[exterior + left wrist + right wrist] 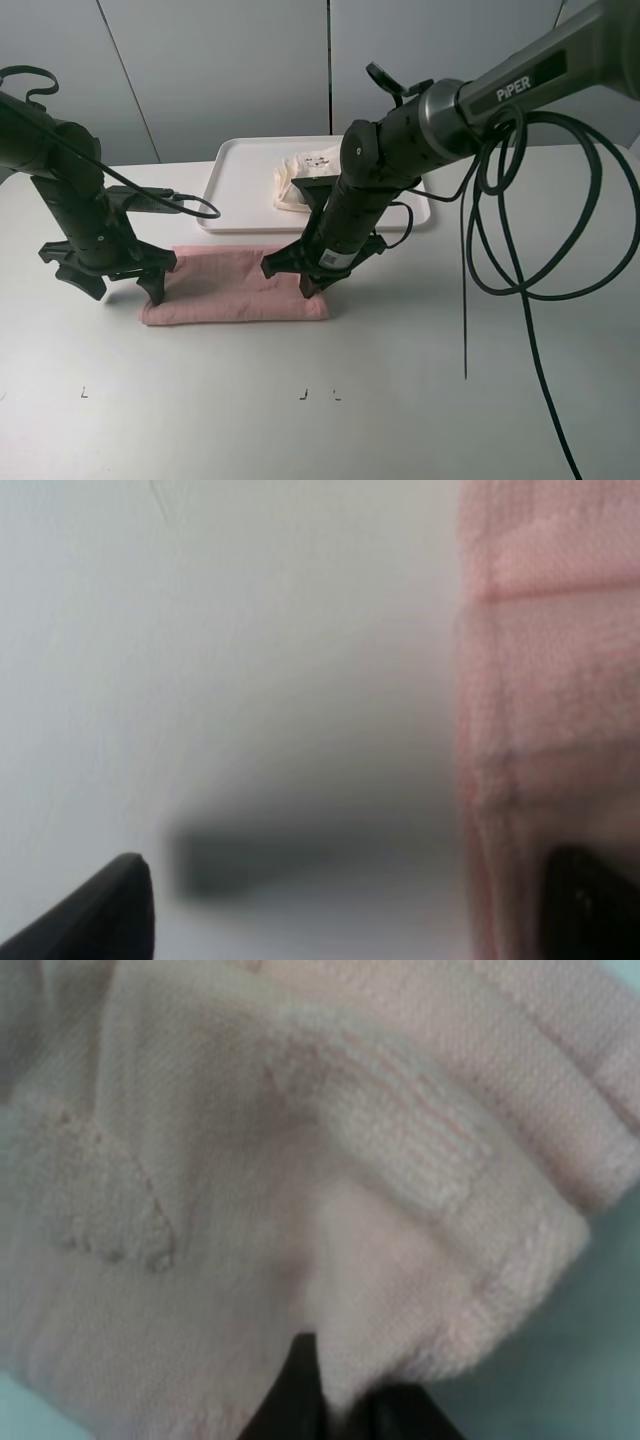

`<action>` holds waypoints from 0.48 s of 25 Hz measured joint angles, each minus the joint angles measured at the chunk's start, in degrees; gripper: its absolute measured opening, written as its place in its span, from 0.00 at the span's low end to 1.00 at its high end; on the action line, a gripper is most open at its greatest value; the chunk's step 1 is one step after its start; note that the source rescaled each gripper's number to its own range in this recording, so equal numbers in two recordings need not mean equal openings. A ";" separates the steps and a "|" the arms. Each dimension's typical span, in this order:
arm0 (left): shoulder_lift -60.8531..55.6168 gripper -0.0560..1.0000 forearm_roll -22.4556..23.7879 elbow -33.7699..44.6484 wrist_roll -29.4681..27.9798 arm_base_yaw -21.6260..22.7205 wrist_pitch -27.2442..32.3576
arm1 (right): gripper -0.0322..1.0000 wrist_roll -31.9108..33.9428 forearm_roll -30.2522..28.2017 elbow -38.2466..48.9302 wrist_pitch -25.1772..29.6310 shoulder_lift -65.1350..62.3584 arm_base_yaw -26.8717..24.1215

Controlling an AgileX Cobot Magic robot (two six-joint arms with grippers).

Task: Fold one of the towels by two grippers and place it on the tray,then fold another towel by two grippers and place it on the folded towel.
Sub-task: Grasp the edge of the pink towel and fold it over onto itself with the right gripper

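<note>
Where the white table (pixel 450 400) runs before the arms, we list: one pink towel (pixel 235 285), folded into a long strip, lying flat just in front of the tray (pixel 240 190); one cream towel (pixel 295 180), folded, resting on the tray. We record the left gripper (pixel 125 292) with jaws wide apart, straddling the strip's left end, and the right gripper (pixel 308 288) with jaws pressed together, pinching the pink cloth at its right end.
</note>
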 joint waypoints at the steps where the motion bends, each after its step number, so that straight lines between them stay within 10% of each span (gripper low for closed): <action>1: 0.00 0.99 0.00 0.00 0.00 0.00 0.00 | 0.04 -0.51 0.31 0.00 0.16 -0.42 0.00; 12: 0.00 0.99 0.00 0.00 0.39 0.00 -0.11 | 0.04 -17.05 22.25 -0.57 1.88 -4.12 0.00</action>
